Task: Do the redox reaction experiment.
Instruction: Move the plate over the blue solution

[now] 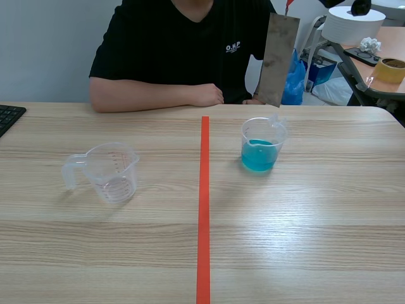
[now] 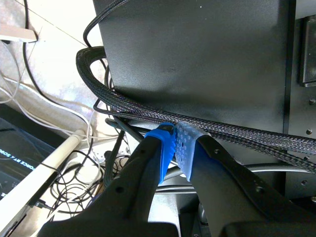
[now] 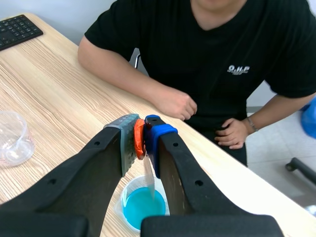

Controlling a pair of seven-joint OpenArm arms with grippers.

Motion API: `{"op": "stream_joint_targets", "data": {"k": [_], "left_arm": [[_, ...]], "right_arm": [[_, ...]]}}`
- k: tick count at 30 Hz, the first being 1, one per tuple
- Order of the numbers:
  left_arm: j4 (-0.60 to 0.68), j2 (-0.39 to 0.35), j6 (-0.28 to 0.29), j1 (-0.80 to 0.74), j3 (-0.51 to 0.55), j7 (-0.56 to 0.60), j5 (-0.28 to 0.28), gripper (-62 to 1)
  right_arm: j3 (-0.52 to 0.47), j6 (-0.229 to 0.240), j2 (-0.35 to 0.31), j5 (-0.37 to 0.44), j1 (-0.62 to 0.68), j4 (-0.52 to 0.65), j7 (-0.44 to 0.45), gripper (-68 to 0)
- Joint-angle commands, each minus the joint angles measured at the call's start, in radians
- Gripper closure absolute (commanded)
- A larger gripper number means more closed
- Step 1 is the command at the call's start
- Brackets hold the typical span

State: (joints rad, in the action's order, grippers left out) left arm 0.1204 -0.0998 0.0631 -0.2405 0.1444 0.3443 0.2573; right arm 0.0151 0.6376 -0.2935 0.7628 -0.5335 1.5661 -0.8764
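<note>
A grey metal strip (image 1: 278,60) hangs upright above the far rim of a clear beaker of blue liquid (image 1: 262,144), its lower end just over the rim. My right gripper (image 3: 143,136) is shut on the strip's orange top piece (image 3: 139,138). The strip (image 3: 148,175) shows edge-on below the fingers, over the beaker (image 3: 140,207). An empty clear measuring cup (image 1: 111,171) stands on the left half of the table. My left gripper (image 2: 178,143) is shut on nothing, off the table, facing a black box and cables.
A person in a black shirt sits across the table, one fist (image 1: 205,95) resting on the far edge close to the strip. A black keyboard (image 1: 9,117) lies at the far left. An orange-red tape line (image 1: 204,209) divides the table.
</note>
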Motion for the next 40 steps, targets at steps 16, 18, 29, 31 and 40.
{"op": "stream_joint_targets", "data": {"k": [16,18,29,31,40], "left_arm": [[0.011,0.000,0.002,-0.006,0.002,0.006,-0.002,-4.2],[0.011,0.000,0.002,-0.006,0.002,0.006,-0.002,-4.2],[0.011,0.000,0.002,-0.006,0.002,0.006,-0.002,-4.2],[0.011,0.000,0.002,-0.006,0.002,0.006,-0.002,-4.2],[0.011,0.000,0.002,-0.006,0.002,0.006,-0.002,-4.2]], "right_arm": [[0.019,0.071,-0.005,-0.085,-0.026,-0.240,0.185,-0.6],[0.019,0.071,-0.005,-0.091,-0.026,-0.242,0.192,-0.6],[0.019,0.071,-0.005,-0.091,-0.026,-0.242,0.199,-0.6],[0.019,0.071,-0.005,-0.091,-0.026,-0.242,0.199,-0.6],[0.019,0.071,-0.005,-0.091,-0.026,-0.242,0.199,-0.6]]}}
